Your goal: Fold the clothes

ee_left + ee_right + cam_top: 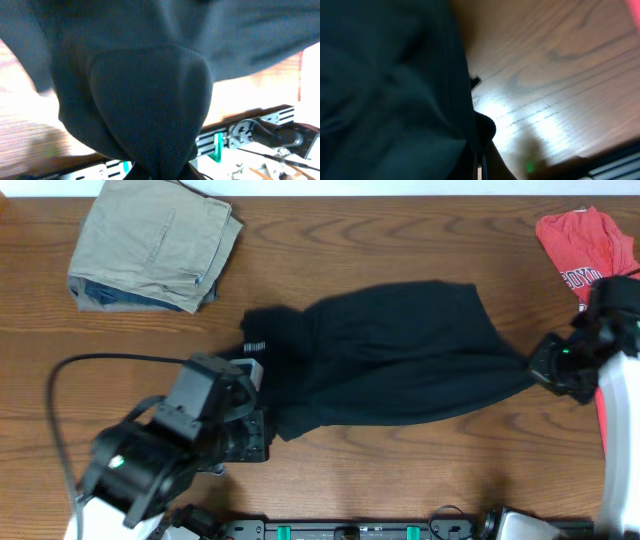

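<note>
The black shirt [400, 350] lies across the middle of the table [400, 220], pulled out long between the two arms, its cloth rumpled and narrowing to a point at the right end. The left gripper [266, 420], low in the left of the overhead view, is clenched on the shirt's lower left corner; in the left wrist view the dark fabric [150, 100] bunches together and runs down to the bottom edge of the frame. The right gripper [535, 370], at the right edge, is clamped on the pinched right tip of the shirt; its wrist view shows the fabric [385, 90] filling the left half above bare wood [560, 65]. Folded khaki trousers [150, 240] sit upper left, a red T-shirt [585, 250] upper right
</note>
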Controlling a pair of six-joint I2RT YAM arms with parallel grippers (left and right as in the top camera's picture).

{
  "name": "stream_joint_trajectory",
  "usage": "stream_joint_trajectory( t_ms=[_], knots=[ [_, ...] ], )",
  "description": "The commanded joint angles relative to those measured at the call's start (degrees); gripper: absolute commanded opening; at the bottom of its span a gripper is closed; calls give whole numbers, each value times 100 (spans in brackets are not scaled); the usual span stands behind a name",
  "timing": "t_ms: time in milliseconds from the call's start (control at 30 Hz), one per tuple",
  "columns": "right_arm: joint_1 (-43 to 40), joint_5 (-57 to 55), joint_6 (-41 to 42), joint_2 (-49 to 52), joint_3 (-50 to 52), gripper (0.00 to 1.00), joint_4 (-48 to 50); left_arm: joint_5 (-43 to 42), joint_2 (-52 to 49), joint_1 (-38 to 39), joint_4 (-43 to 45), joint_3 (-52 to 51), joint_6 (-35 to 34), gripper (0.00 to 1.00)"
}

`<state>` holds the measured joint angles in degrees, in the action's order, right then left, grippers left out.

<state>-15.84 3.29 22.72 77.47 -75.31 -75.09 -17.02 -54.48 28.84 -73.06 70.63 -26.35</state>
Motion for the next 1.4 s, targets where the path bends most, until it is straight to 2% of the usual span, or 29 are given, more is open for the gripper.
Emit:
stream_joint_trajectory(
  t_ms=[0, 100, 233, 400, 600, 700, 833, 967, 1033, 1233, 1367],
  knots=[
    [-50, -44, -304, -647, -595, 1, -284, 662, 61, 116, -284, 931, 164, 6],
    [-50, -48, -380, -1032, -1338, 1, -828, 1084, 26, 223, -688, 1919, 234, 6],
    [-50, -46, -525, -1154, -2472, 1, -1545, 1172, -13, 243, -1049, 2983, 234, 6],
    [-50, -46, -520, -1147, -3362, 1, -1735, 1176, -26, 243, -870, 3261, 433, 6],
    [-48, -22, -271, -984, -3405, 1, -1215, 1172, -621, 243, -409, 3191, 658, 6],
    [-48, -15, -127, -638, -3386, 1, -807, 1174, -1244, 240, 79, 3191, 970, 6],
    [-22, 142, -146, 48, -3375, 1, -286, 1167, -2122, 166, 1150, 3193, 1292, 6],
    [-24, 490, -315, 881, -3386, 1, 411, 1165, -2968, -168, 2457, 3248, 1567, 6],
    [-35, 490, -398, 1174, -3545, 1, 634, 1137, -3274, -413, 2787, 3486, 1565, 6],
    [-422, 352, -586, 1582, -5486, 1, 223, 981, -3497, -1137, 2745, 5152, 1672, 6],
    [-1156, 323, -584, 1580, -6964, 1, -476, 846, -3434, -1434, 2295, 6306, 1694, 6]
  ],
)
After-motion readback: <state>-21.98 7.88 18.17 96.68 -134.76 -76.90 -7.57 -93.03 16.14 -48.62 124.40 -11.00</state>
